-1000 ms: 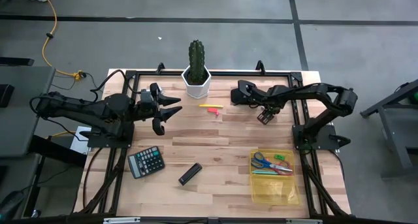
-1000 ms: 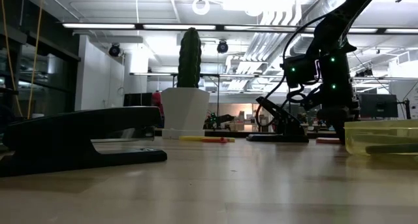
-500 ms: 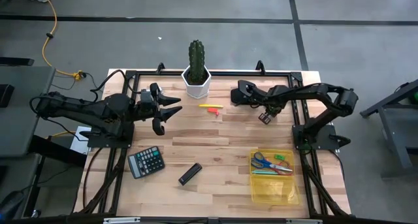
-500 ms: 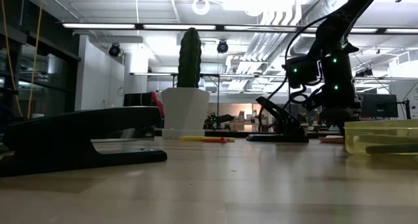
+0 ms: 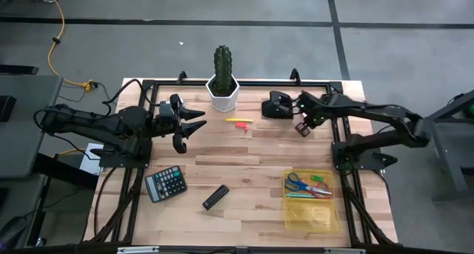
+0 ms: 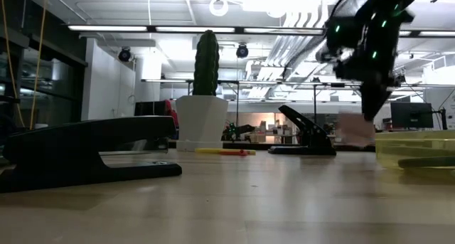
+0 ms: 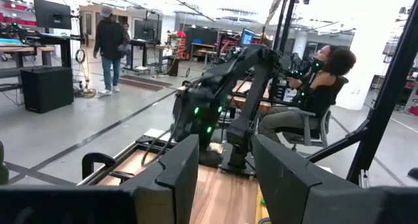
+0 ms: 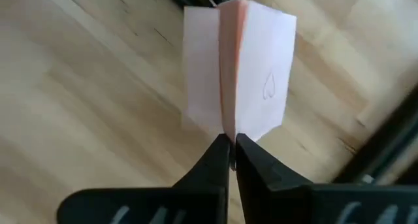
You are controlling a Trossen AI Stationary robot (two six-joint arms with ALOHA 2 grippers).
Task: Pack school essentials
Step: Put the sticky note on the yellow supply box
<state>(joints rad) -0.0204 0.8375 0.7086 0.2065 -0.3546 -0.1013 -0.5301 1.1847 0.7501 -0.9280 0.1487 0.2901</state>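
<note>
The table (image 5: pixel 244 161) carries what is not yet packed and what never will be: a cactus pot (image 5: pixel 222 91) at the far edge, a calculator (image 5: pixel 165 184) and a stapler (image 5: pixel 215 197) near the front, and a black hole punch (image 5: pixel 279 106) at the far right, all of them well apart from the yellow bin (image 5: pixel 311 202) at the front right, which is evidently the packing place, since blue scissors (image 5: pixel 295 181) and some pens (image 5: pixel 307 195) already lie in it. The left gripper (image 5: pixel 191 125) waits at the left side above the wood with its jaws apart and nothing between them. The right gripper (image 5: pixel 304 125) hangs just in front of the hole punch, jaws pinched together on one edge of the pad (image 8: pixel 235 77), so the pink leaves fan out past the fingertips (image 8: pixel 219 152); in the low view the pad hangs clear of the table. Holding it by the edge probably keeps the fingers free for a drop into the bin. A yellow pen (image 5: pixel 238 121) and a red bit (image 5: pixel 244 127) beside it lie mid-table, likely next.
</note>
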